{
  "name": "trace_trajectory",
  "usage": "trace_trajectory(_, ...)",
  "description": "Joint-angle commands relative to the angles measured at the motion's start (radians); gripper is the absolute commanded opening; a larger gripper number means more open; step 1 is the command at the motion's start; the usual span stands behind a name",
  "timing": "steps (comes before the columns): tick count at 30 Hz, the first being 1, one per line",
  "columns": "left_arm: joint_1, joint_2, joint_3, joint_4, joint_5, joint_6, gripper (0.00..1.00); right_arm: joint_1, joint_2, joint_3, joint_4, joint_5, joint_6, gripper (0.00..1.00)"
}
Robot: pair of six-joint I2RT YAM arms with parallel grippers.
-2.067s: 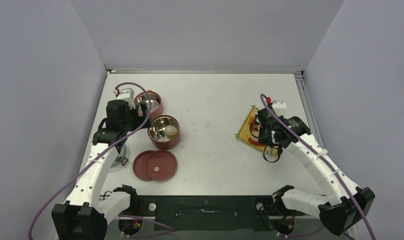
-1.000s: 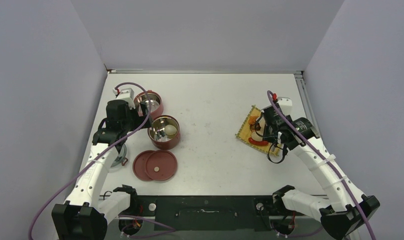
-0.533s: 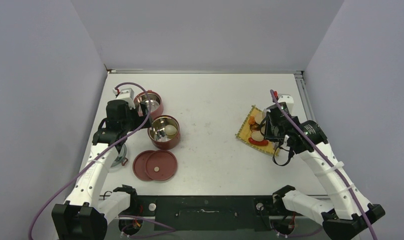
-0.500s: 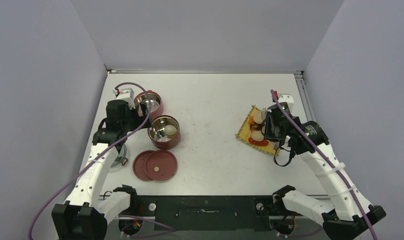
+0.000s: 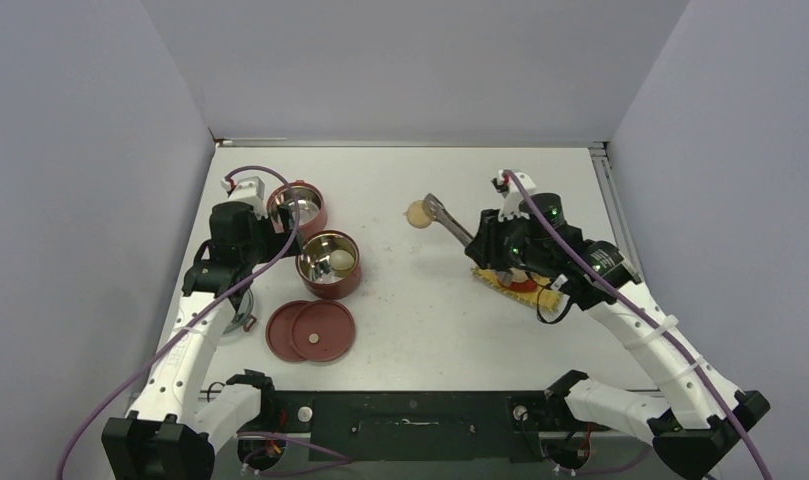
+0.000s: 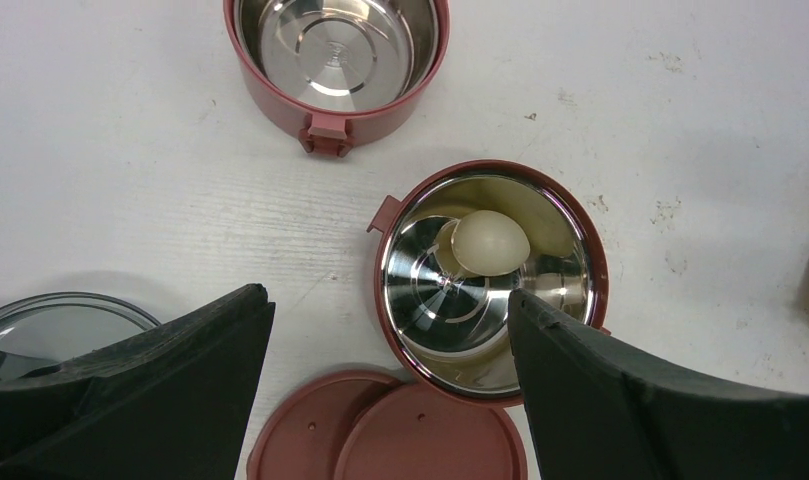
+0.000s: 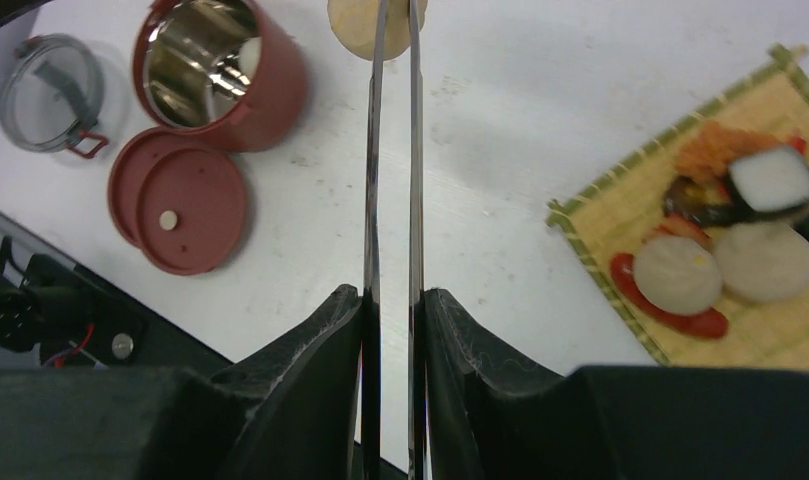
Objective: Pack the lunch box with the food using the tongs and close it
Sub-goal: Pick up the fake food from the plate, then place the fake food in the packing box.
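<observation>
The lunch box stands as two dark-red bowls. The far bowl (image 5: 298, 207) is empty, and the near bowl (image 5: 328, 264) holds one cream ball (image 6: 490, 240). Two flat red lids (image 5: 311, 330) lie overlapped in front of them. My left gripper (image 6: 388, 298) hangs open above the near bowl (image 6: 598, 262) and the lids (image 6: 420, 435). My right gripper (image 7: 390, 295) is shut on the silver tongs (image 7: 390, 170). The tongs (image 5: 448, 220) pinch a cream ball (image 5: 417, 213) above mid-table. More food lies on the yellow mat (image 7: 630, 200): pale balls (image 7: 677, 273), a red sausage piece (image 7: 670, 312) and orange bits (image 7: 715, 150).
A clear round lid with a wire clip (image 5: 242, 322) lies left of the red lids. The right arm covers most of the mat (image 5: 492, 276) in the top view. Grey walls close in the table on three sides, and a black rail (image 5: 410, 415) runs along the near edge.
My right arm has lifted off the mat and swung left, carrying a cream ball in the tongs out over the table. The left arm has barely shifted.
</observation>
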Motion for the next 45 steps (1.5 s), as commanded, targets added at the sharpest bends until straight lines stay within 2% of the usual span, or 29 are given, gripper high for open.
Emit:
trace_trajectory(1, 0.002, -0.037, 0.005, 0.03, -0.031, 0.0, 0.86, 0.144, 0.083, 0.013, 0.204, -0.023, -0.023, 0.05)
trace_trajectory(9, 0.003, -0.038, 0.002, 0.037, -0.027, 0.0, 0.86, 0.297, 0.25, 0.07, 0.342, -0.015, -0.068, 0.05)
trace_trajectory(28, 0.001, -0.035, -0.001, 0.042, -0.017, 0.005, 0.86, 0.368, 0.539, 0.162, 0.432, -0.001, -0.145, 0.06)
trace_trajectory(39, 0.0, -0.028, 0.002, 0.038, -0.01, 0.006, 0.86, 0.368, 0.565, 0.178, 0.419, 0.015, -0.149, 0.35)
trace_trajectory(45, 0.0, -0.025, 0.002, 0.039, -0.008, 0.008, 0.86, 0.367, 0.567, 0.19, 0.417, 0.012, -0.158, 0.41)
